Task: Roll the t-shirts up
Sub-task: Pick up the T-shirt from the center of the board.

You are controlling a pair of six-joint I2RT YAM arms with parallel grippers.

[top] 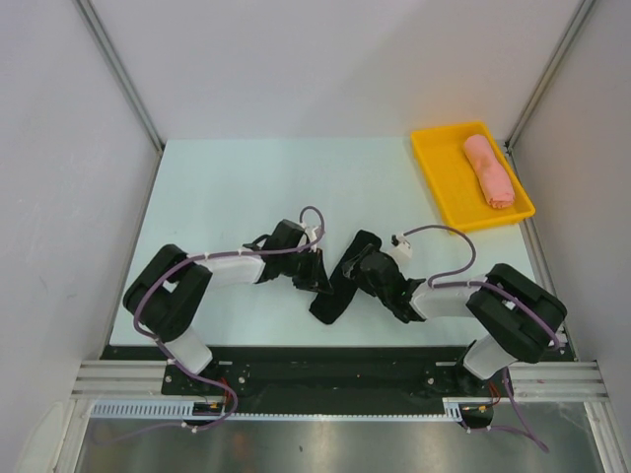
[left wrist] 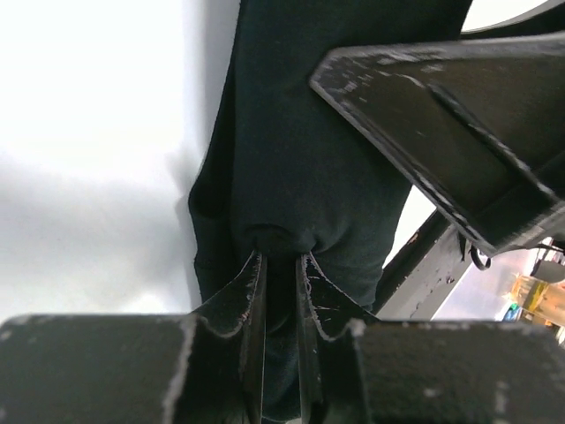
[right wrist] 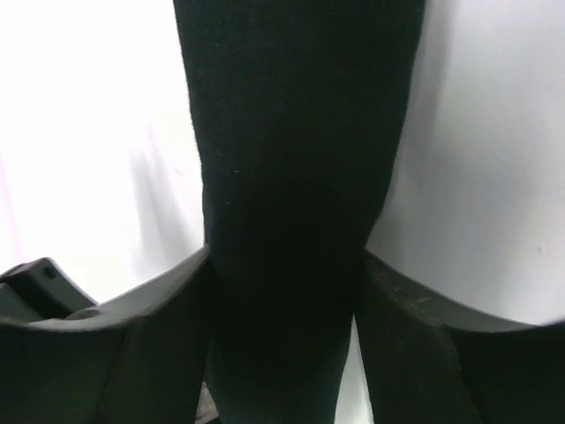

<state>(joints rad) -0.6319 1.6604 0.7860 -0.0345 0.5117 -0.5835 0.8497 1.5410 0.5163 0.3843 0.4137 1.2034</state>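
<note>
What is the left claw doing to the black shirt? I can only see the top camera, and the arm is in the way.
Observer: On the left wrist camera, the left gripper pinches a small bunch of the black shirt between fingers that are almost closed.
Operator: What about the other claw?
Observer: On the right wrist camera, the shirt runs as a narrow band between the fingers of the right gripper and touches both of them.
</note>
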